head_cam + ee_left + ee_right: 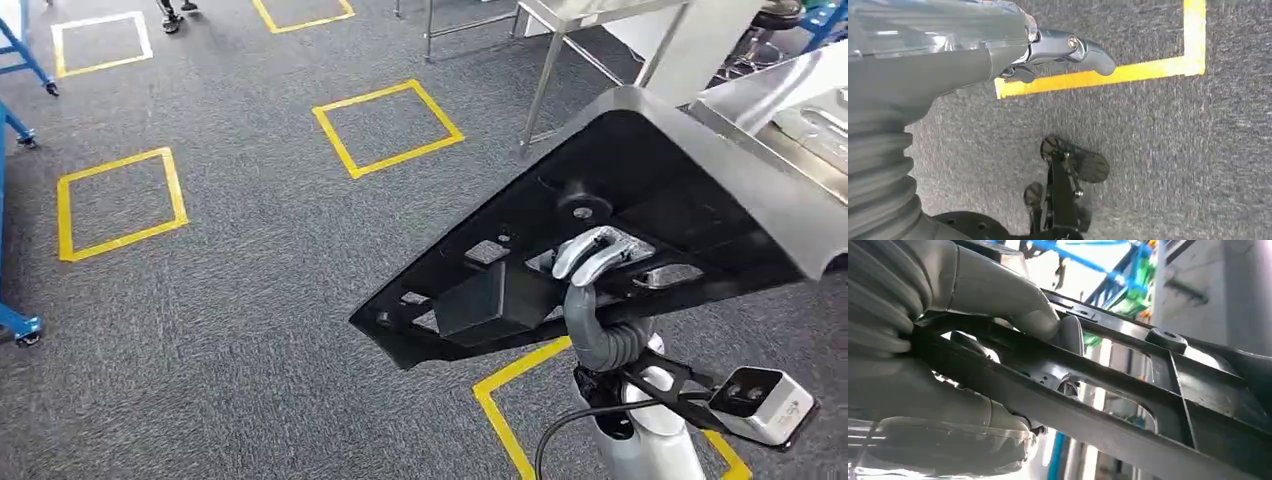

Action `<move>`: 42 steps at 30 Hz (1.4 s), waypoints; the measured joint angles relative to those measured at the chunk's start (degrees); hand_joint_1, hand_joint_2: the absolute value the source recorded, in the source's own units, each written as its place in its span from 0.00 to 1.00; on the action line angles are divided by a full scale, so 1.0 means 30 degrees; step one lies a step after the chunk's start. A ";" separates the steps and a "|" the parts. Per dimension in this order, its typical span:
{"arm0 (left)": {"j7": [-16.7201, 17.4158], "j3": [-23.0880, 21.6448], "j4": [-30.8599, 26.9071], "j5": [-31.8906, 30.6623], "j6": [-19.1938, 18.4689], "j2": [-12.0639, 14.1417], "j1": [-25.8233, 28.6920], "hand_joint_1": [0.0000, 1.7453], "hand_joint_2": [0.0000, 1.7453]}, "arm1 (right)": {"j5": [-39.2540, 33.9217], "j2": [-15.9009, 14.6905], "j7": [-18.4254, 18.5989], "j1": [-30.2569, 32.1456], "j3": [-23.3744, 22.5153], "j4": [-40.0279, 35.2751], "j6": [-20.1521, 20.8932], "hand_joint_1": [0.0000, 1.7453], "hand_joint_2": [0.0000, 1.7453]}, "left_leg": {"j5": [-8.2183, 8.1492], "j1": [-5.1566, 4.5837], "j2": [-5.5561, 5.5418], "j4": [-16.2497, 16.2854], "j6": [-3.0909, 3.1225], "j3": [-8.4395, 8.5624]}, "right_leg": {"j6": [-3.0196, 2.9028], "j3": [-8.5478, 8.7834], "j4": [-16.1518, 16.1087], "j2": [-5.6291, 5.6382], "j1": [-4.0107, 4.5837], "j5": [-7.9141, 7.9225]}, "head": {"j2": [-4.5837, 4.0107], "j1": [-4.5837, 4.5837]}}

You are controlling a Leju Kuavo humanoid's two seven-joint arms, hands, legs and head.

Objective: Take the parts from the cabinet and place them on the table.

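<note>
While yellow tape squares (388,128) mark grey carpet (230,300), right hand (590,255) grips black part (640,190)

Part (640,210) before table (760,105), perhaps touching.

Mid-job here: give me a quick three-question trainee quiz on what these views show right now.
1. True or false: the right hand grips the black part.
2. The left hand is: A) holding a part, B) holding nothing, above the carpet, C) resting on a table.
3. Fill in: the squares taped on the carpet are ____ in colour.

Key: 1 true; 2 B; 3 yellow.
</note>
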 joint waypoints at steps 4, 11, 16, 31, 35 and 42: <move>0.0000 -0.0007 0.0000 -0.0029 -0.0015 -0.0058 -0.0033 0.00 1.00 | 0.0015 0.0000 0.0022 0.0114 0.0000 -0.0321 -0.0197 1.00 1.00 | -0.0181 -0.0135 0.0765 0.0022 -0.0222 0.0208 | -0.0376 0.3034 -0.5665 -0.1802 0.0276 0.1957 | 0.0000 0.0000; 0.0000 -0.0007 0.0000 -0.0080 -0.0029 -0.0146 -0.0202 0.00 1.00 | 0.0044 0.0036 0.0030 0.0182 0.0022 -0.0590 -0.0183 1.00 1.00 | -0.1678 0.0022 -0.0195 0.1951 -0.0850 -0.0380 | -0.1018 0.3085 -0.5945 -0.0257 0.0134 0.2338 | 0.0000 0.0000; 0.0109 -0.0007 0.0000 0.0051 -0.0015 -0.0182 -0.0073 0.00 1.00 | -0.0226 0.0051 0.0190 0.0018 0.0073 -0.0502 0.0043 1.00 1.00 | -0.1956 0.0128 -0.0672 0.4928 -0.1015 -0.2052 | -0.1013 0.3073 -0.5806 0.1042 0.0145 0.2317 | 0.0000 0.0000; -0.0153 0.0044 0.0000 0.0109 -0.0044 -0.0328 -0.0100 0.00 1.00 | -0.0378 -0.0015 0.0372 -0.0885 0.1056 -0.0037 0.0277 1.00 1.00 | -0.0086 0.0173 0.0141 0.0189 -0.0129 -0.0143 | 0.0094 0.0166 -0.0364 -0.0058 -0.0020 0.0325 | 0.0000 0.0007; -0.0299 0.0036 0.0000 0.0065 -0.0109 -0.0466 -0.0104 0.00 1.00 | -0.0568 -0.0087 0.0292 -0.0912 0.1064 -0.0022 -0.0030 1.00 1.00 | -0.0309 -0.0026 0.0865 0.0273 -0.0440 0.0067 | -0.0310 0.3002 -0.5529 -0.1743 0.0353 0.2014 | 0.0000 0.0007; -0.0350 0.0029 0.0000 0.0051 -0.0219 -0.0510 -0.0192 0.00 1.00 | -0.0889 -0.0197 0.0117 -0.0923 0.1071 0.0131 -0.0183 1.00 1.00 | -0.2080 0.0144 -0.0491 0.2835 -0.1084 -0.0870 | -0.0999 0.2961 -0.5758 -0.0149 0.0120 0.2271 | 0.0000 0.0000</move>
